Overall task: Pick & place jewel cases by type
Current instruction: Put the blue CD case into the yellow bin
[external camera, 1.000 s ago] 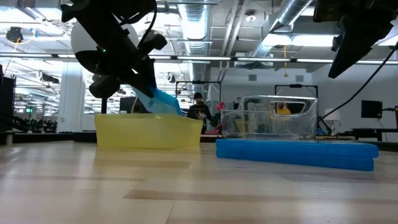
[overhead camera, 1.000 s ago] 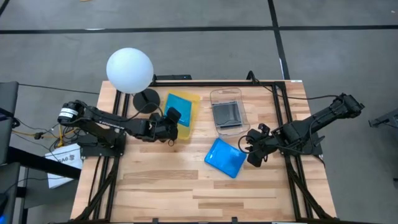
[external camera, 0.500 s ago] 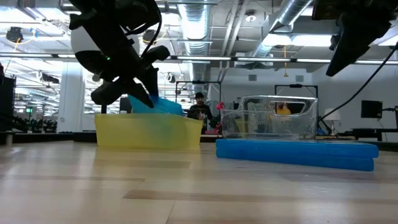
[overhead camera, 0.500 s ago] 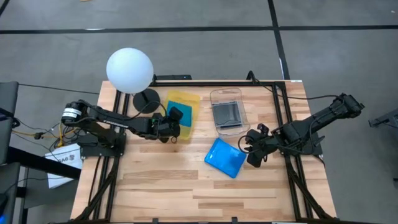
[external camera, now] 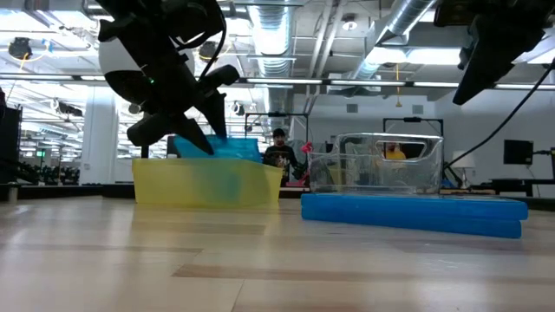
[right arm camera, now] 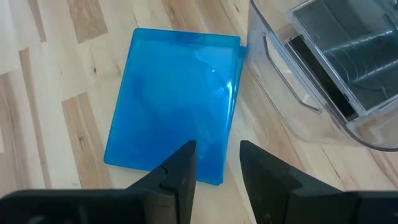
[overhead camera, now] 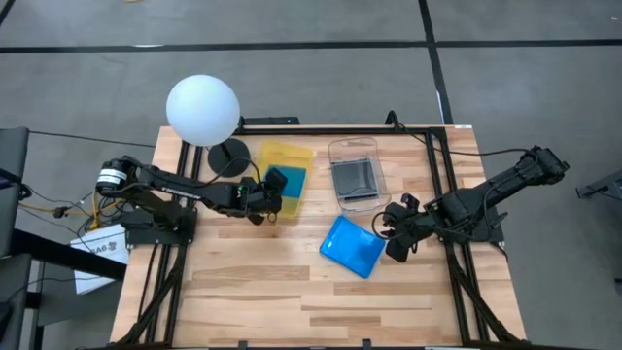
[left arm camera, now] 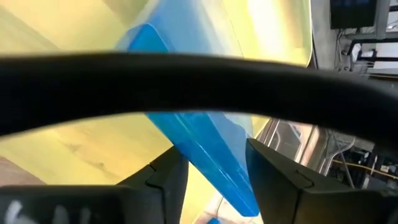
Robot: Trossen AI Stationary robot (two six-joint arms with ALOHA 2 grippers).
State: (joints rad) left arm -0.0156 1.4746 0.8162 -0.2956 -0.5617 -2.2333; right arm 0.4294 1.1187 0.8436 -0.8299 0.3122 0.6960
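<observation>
A sorting job part done on a wooden table (overhead camera: 243, 292): from the left, the yellow tray (overhead camera: 283, 156) already holds a blue jewel case (overhead camera: 292, 181), which in the low view leans with its upper edge showing above the tray's front wall. The left gripper (overhead camera: 273, 185) hangs over the tray's near edge with its arm stretched low across the table from the left side; seen from its wrist, its fingers (left arm camera: 163, 180) stand a little apart on either side of the blue case's edge, so the hold looks slackened, though I cannot tell whether the case is fully free.

Behind the tray stands a white globe lamp (overhead camera: 202, 109) on a dark round base. Further right, the clear plastic container (overhead camera: 354, 175) holds a dark grey jewel case lying flat.

Just in front of that container, a second blue jewel case (overhead camera: 351, 246) lies flat on the bare wood, in neither bin; by my reading it is the one piece left to sort.

The right gripper (overhead camera: 397, 233) hovers just beside that case's right edge, raised off the table and tipped downward, its arm reaching in from the right rim. Its jaws stand parted and empty above the case's near edge in the wrist view.
</observation>
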